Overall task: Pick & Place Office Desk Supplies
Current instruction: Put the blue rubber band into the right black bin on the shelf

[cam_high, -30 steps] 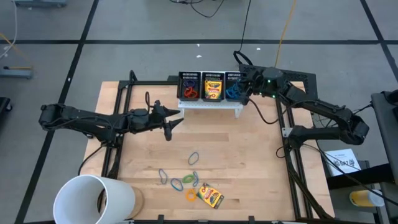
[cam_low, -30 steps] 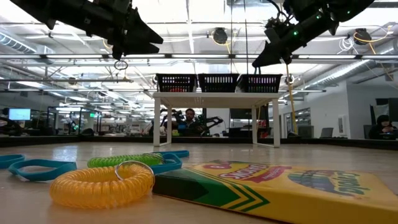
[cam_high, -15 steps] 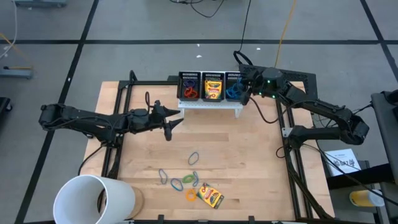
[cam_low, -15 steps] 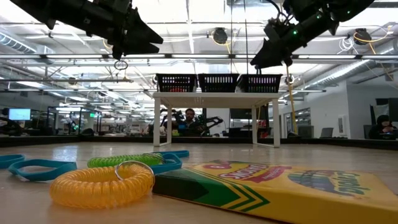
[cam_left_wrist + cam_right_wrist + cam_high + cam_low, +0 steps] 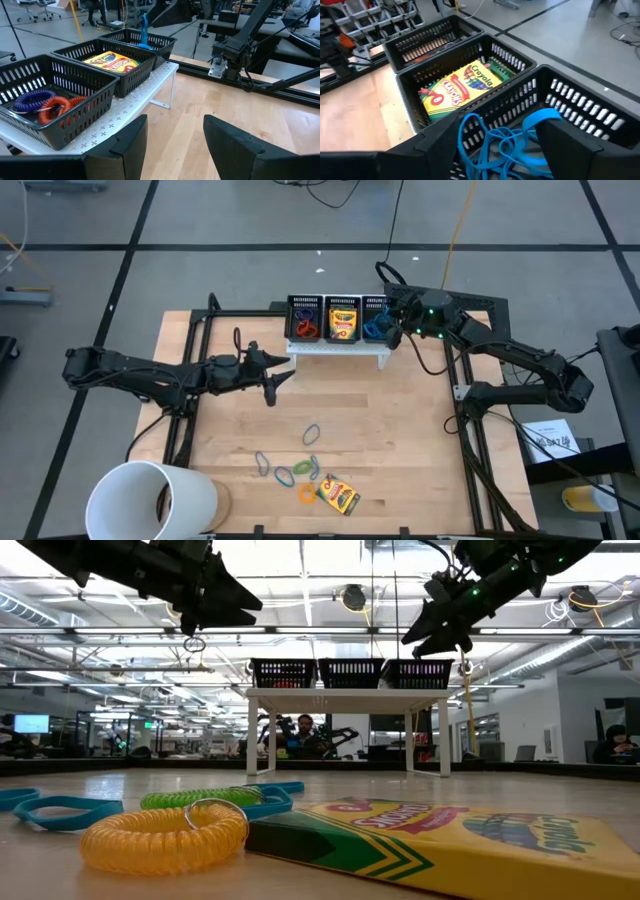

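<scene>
My right gripper [image 5: 397,330] hung over the rightmost black mesh bin [image 5: 375,319] on the white shelf [image 5: 340,348], fingers [image 5: 440,137] spread wide and a blue band still hanging from them. Blue rubber-band loops [image 5: 502,142] lay in that bin directly below the fingers. The middle bin [image 5: 342,319] held a crayon box [image 5: 460,87]; the leftmost bin [image 5: 304,318] held red, orange and purple coiled bands [image 5: 47,102].

My left gripper [image 5: 272,380] hovered above the wooden table [image 5: 400,450], just in front of the shelf's left end, fingers [image 5: 125,145] parted and empty.

Remaining supplies on the table, toward the near edge: a second crayon box [image 5: 338,495], an orange coil [image 5: 306,494] touching it, a green loop [image 5: 284,477] and blue loops [image 5: 262,463] close together. One loop [image 5: 312,434] lay apart, nearer the centre. A large white cup [image 5: 150,500] lay at the near left corner.
</scene>
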Motion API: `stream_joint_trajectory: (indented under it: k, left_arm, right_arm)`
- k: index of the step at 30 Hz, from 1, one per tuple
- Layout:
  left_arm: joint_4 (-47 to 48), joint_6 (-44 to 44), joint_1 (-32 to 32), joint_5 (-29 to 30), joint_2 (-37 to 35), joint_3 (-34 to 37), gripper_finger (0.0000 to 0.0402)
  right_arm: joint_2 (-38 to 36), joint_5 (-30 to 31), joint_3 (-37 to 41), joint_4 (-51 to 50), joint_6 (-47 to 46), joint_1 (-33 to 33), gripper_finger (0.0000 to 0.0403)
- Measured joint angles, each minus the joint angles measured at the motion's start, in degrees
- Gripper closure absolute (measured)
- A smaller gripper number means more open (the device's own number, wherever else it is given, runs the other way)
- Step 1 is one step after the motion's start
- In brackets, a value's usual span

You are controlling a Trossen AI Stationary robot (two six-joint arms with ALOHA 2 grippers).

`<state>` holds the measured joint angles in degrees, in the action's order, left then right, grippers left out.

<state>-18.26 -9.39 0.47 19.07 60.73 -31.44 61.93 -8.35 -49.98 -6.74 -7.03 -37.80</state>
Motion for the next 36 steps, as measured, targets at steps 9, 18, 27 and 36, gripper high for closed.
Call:
stream_joint_trajectory:
  k: [9, 18, 27, 36]
  left_arm:
    - [0.0, 0.0, 0.0, 0.0, 0.0, 0.0, 0.0201]
    - [0.0, 0.2, 0.0, 0.0, 0.0, 0.0, 0.0201]
    - [0.0, 0.2, 0.0, 0.0, 0.0, 0.0, 0.0201]
    - [0.0, 0.2, 0.0, 0.0, 0.0, 0.0, 0.0201]
  right_arm:
    - [0.0, -8.5, 0.0, 0.8, -4.7, 0.0, 0.0155]
    - [0.0, -1.7, 0.0, 2.4, -0.4, 0.1, 0.0158]
    - [0.2, 2.5, -5.4, -10.9, 3.4, 1.6, 0.0181]
    - [0.5, 1.6, -14.4, -20.8, 4.9, 2.5, 0.0186]
